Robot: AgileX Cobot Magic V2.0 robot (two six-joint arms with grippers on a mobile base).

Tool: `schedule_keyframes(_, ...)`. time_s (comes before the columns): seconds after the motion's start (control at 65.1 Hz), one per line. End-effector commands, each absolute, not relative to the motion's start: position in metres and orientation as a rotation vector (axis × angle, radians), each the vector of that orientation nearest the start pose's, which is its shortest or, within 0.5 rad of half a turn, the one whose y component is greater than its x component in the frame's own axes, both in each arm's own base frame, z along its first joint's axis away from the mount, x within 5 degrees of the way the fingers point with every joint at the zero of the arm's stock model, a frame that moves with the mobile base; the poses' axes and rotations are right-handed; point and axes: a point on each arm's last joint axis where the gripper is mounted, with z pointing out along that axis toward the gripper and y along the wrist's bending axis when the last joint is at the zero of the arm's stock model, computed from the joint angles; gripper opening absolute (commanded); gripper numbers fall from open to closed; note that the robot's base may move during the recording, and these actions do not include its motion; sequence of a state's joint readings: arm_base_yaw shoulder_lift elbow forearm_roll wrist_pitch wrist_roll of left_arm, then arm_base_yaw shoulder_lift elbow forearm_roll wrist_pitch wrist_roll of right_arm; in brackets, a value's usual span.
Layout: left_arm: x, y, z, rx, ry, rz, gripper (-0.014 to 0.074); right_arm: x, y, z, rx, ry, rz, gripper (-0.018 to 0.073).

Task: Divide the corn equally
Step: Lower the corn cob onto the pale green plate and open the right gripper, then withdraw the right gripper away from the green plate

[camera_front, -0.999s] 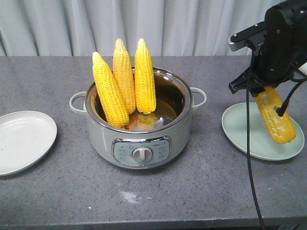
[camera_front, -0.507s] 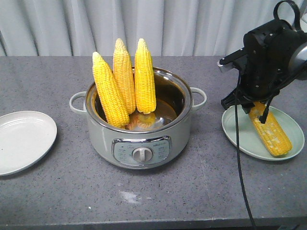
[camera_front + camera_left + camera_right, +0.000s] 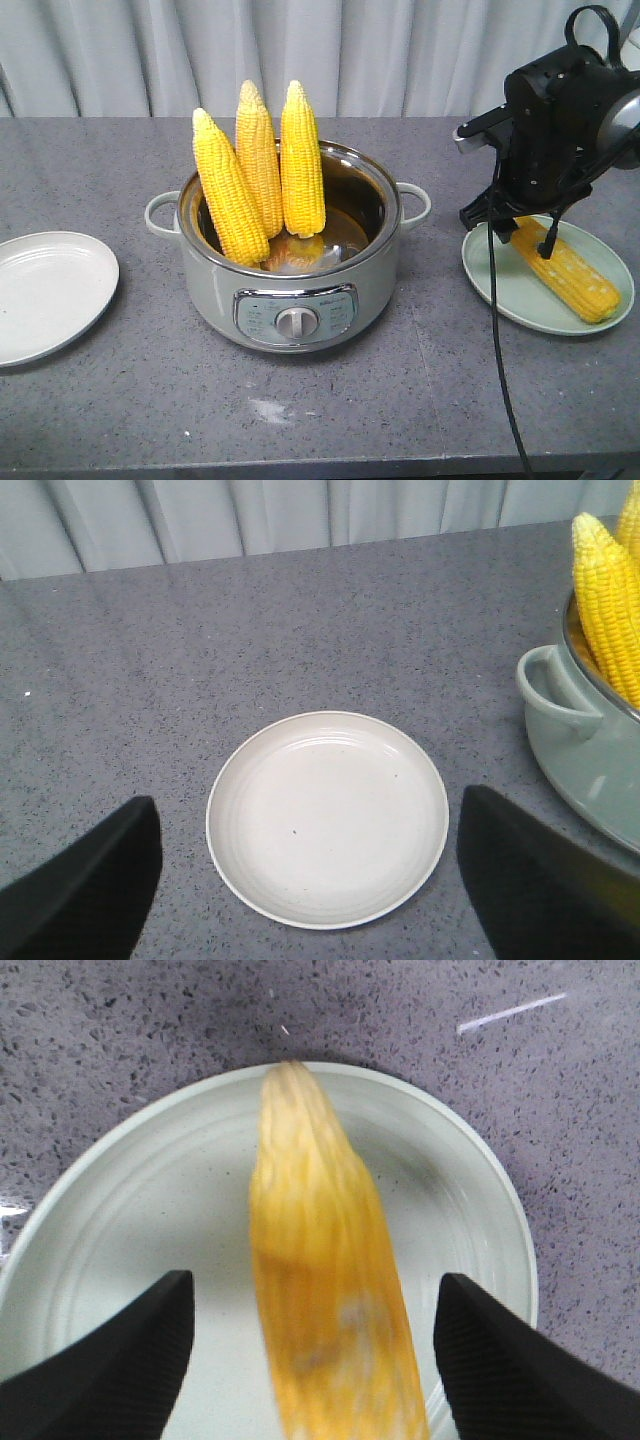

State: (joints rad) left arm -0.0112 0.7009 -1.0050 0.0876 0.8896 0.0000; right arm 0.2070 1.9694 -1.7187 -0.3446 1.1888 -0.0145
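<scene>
Grey speckled tabletop [image 3: 420, 400]; pale curtain [image 3: 420, 50] behind. Three corn cobs [image 3: 260, 170] stand upright in the pot [image 3: 290, 300] at centre. One cob [image 3: 320, 1260] lies flat on the green plate [image 3: 495, 280]. The right gripper [image 3: 312, 1350] has its fingers spread either side of it, apart from it. The left gripper [image 3: 310, 880] has its fingers spread short of the white plate [image 3: 327, 780].
</scene>
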Motion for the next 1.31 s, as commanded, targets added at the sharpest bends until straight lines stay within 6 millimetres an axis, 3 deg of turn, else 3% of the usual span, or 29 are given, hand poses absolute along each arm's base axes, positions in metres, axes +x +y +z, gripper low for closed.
schedule_keyframes(0.0,0.115,0.005,0.421,0.021,1.984,0.093,0.0587,0.404,0.051,0.306,-0.379,2.717,-0.474,0.0511)
schedule_keyframes(0.215,0.115,0.005,0.421,0.021,1.984,0.093,0.0587,0.376,0.059,0.354,-0.293,2.611,-0.224,0.0508)
schedule_keyframes(0.292,0.115,0.005,0.421,0.021,1.984,0.093,0.0587,0.359,0.062,0.373,-0.283,2.529,-0.115,0.0508)
schedule_keyframes(0.4,0.115,0.005,0.421,0.021,1.984,0.093,0.0587,0.331,0.063,0.384,-0.263,2.457,-0.009,0.0508)
schedule_keyframes(0.937,0.115,0.005,0.421,0.021,1.984,0.093,0.0587,0.170,0.037,0.370,-0.277,2.276,0.116,0.0508)
schedule_keyframes(1.291,0.115,0.005,0.421,0.021,1.984,0.093,0.0587,0.111,0.026,0.377,-0.260,2.132,0.136,0.0508)
